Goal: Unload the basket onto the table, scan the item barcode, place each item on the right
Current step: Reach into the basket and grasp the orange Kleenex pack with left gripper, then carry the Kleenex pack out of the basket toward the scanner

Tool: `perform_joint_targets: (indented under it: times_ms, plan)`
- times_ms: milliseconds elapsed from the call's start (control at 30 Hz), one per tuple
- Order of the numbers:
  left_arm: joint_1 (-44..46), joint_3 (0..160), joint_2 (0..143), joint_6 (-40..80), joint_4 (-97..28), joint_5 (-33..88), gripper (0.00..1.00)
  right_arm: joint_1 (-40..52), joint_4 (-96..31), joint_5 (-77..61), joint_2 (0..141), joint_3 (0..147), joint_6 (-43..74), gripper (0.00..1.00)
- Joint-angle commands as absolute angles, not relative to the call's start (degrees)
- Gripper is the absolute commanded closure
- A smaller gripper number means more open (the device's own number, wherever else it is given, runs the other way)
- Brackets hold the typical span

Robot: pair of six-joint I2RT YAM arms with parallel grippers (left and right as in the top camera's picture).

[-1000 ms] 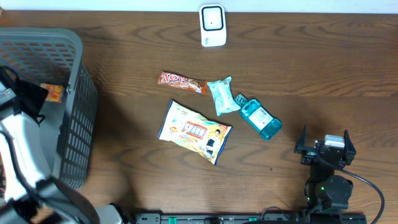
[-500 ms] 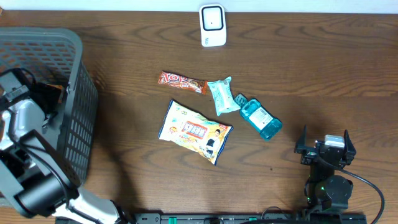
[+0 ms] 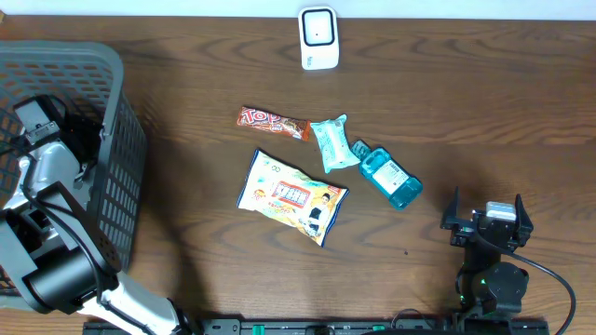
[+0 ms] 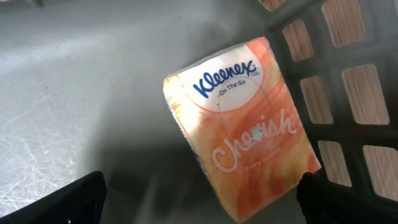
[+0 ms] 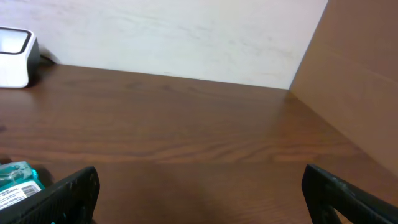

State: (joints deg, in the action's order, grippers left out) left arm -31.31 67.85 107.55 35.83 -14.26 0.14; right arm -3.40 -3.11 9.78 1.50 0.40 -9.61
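Left gripper [image 4: 202, 202] shifted within the basket [image 3: 114, 88], jaws released above a tissue pack [image 4: 242, 124] by its wall, right gripper [image 3: 486, 207] likewise released at the table's [image 3: 466, 93] front edge.

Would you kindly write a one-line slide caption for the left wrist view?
Open left gripper hovering above an orange Kleenex tissue pack inside the grey basket.

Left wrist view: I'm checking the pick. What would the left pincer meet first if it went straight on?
Most likely the orange Kleenex tissue pack lying on the floor of the grey plastic basket, ahead of the open left pincer; depth unclear.
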Motion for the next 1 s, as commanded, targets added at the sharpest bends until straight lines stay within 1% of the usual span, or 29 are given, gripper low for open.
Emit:
perform_joint_targets:
  times_ms: [0,200,433,733,767,800,833,867,900,933,967]
  plan:
    - [-31.16,68.16,108.27,36.14,-13.76,0.47,0.02,-3.53,-3.25,9.96,1.50,0.32,-10.13,0.01]
    - [-31.11,68.14,108.38,38.81,-13.56,0.47,0.02,-3.53,-3.27,9.96,1.50,0.32,-10.15,0.01]
    - [-29.87,68.14,108.73,39.11,-13.02,0.45,0.01,-3.53,-3.25,9.96,1.50,0.32,-10.13,0.01]
    - [-28.62,68.14,114.76,39.13,-10.24,0.45,0.00,-3.53,-3.27,9.96,1.50,0.32,-10.13,0.01]
    - [-28.64,68.14,115.57,39.13,-10.17,0.47,0.03,-3.53,-3.27,9.96,1.50,0.32,-10.13,0.01]
    - [-28.62,68.14,116.22,39.13,-10.17,0.47,0.09,-3.53,-3.27,9.96,1.50,0.32,-10.13,0.01]
    - [-28.62,68.14,116.81,39.13,-10.20,0.49,0.21,-3.53,-3.27,9.96,1.50,0.32,-10.13,0.01]
    - [-28.62,68.12,117.14,39.11,-10.41,0.67,0.31,-3.53,-3.25,9.96,1.50,0.32,-10.13,0.01]
    - [-28.62,68.12,117.27,39.13,-10.83,0.73,0.45,-3.53,-3.27,9.96,1.50,0.32,-10.13,0.01]
    - [-28.62,68.12,117.25,39.11,-11.31,0.69,0.57,-3.53,-3.27,9.96,1.50,0.32,-10.13,0.01]
    - [-28.64,68.12,117.23,39.11,-11.49,0.75,0.67,-3.53,-3.27,9.96,1.50,0.32,-10.13,0.01]
